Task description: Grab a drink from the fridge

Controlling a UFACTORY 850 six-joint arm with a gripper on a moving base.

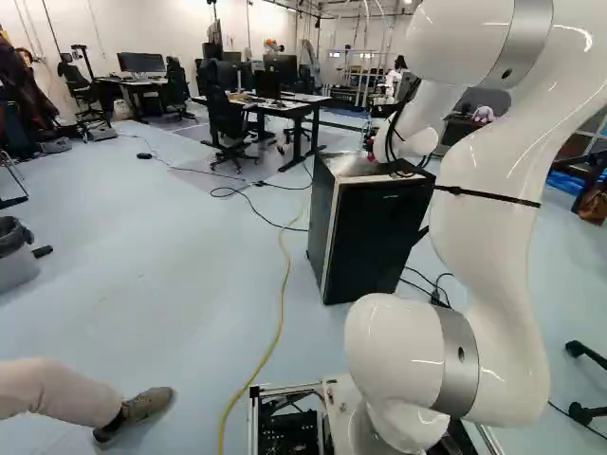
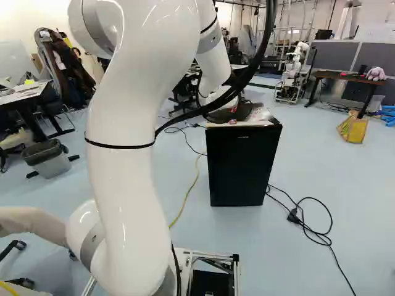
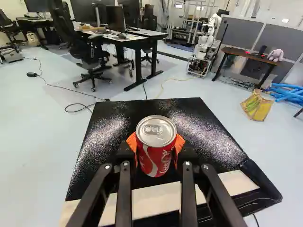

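Observation:
My gripper [image 1: 370, 144] is at the top of the small black fridge [image 1: 377, 232] in the left base view. The fridge also stands right of the arm in the right base view, its front door closed. In the wrist view, my gripper [image 3: 156, 150] is shut on a red drink can [image 3: 155, 156], its orange pads pressed against both sides. The can looks upright, its silver lid and unopened tab facing the camera. The fridge's black top [image 3: 199, 123] spreads around it. Whether the can's base touches that top is hidden.
Black cables [image 2: 308, 228] lie on the floor beside the fridge, and a yellow cable [image 1: 282, 303] runs past it. A person's leg and shoe [image 1: 142, 408] are close ahead of the base on the left. Desks, chairs and another robot [image 3: 204, 45] stand farther off.

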